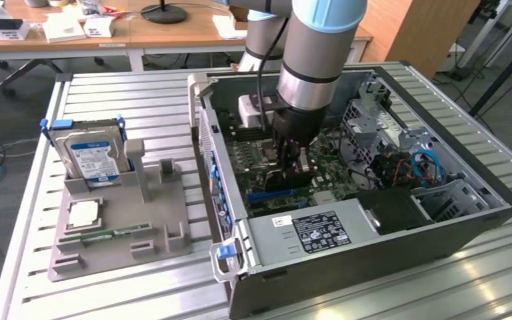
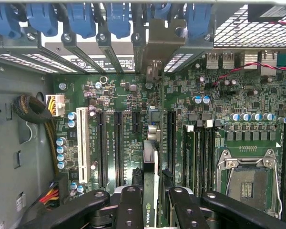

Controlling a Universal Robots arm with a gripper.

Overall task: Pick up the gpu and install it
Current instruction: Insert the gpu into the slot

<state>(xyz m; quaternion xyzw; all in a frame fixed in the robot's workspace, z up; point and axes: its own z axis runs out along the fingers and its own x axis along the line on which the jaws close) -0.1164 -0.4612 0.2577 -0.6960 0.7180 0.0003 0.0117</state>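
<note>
– gpu (image 2: 151,160) first: where is it?

– Between my fingers (image 2: 129,205). My gripper (image 2: 155,191) pinches it from both sides by its upper edge, so it hangs straight below me, on edge, inside the computer case (image 1: 469,227) and over the motherboard (image 2: 133,95).

– Which way does it run?

– Its long side points away from my gripper toward the rear wall with the blue clips (image 2: 81,19). The metal end bracket (image 2: 157,43) is at that wall. That lines it up with the long dark slots (image 2: 119,148), which run the same way.

– Is it in one yet?

– I judge it is over the strip between two of them, but its lower edge is hidden, so I cannot tell whether it touches a slot.
</note>
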